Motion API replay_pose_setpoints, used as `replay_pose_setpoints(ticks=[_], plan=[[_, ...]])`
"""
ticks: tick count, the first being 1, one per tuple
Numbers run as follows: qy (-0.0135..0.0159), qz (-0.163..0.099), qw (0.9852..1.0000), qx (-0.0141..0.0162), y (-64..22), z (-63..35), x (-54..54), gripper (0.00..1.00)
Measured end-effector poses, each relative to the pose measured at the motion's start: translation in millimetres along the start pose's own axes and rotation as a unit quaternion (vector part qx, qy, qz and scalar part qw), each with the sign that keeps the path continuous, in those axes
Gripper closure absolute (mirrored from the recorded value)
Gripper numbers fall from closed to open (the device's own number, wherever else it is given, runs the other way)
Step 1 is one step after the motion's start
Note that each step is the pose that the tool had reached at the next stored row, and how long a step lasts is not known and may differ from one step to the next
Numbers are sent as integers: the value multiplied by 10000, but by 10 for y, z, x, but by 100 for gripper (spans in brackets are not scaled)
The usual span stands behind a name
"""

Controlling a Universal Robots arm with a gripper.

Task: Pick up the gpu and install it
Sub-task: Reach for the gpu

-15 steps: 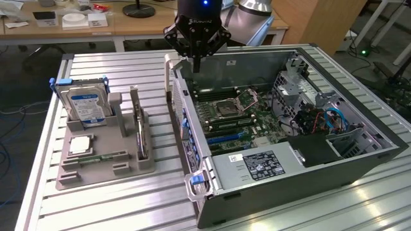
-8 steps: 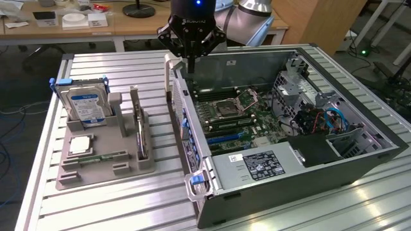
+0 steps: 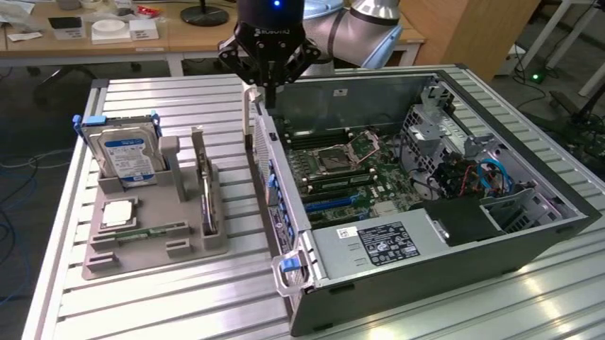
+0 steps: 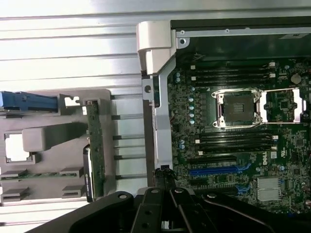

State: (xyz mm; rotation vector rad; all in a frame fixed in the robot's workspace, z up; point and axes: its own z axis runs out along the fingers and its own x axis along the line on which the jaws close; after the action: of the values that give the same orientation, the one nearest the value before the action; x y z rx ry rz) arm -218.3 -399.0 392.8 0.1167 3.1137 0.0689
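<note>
The gpu (image 3: 202, 185) is a thin dark card standing on its long edge in a slot of the grey holder (image 3: 142, 251), at the exterior view's left. The wrist view shows it edge-on as a green-dark strip (image 4: 95, 150). My gripper (image 3: 269, 93) hangs above the back left corner of the open computer case (image 3: 426, 269), apart from the card. Its fingers point down, pressed together with nothing between them, and their tips (image 4: 164, 175) sit over the case wall. Blue expansion slots (image 4: 218, 171) lie on the motherboard (image 3: 350, 170) inside the case.
The holder also carries a silver hard drive (image 3: 127, 152) with a blue label, a square processor chip (image 3: 118, 212) and a narrow memory stick (image 3: 151, 231). Everything stands on a ribbed metal table (image 3: 189, 297). Desks with clutter lie behind.
</note>
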Motion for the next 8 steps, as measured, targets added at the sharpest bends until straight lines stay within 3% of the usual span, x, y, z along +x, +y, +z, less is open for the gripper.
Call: replay_pose_setpoints(ticks=[8], plan=[[0,0,10000,0,-11,-4,153,90]])
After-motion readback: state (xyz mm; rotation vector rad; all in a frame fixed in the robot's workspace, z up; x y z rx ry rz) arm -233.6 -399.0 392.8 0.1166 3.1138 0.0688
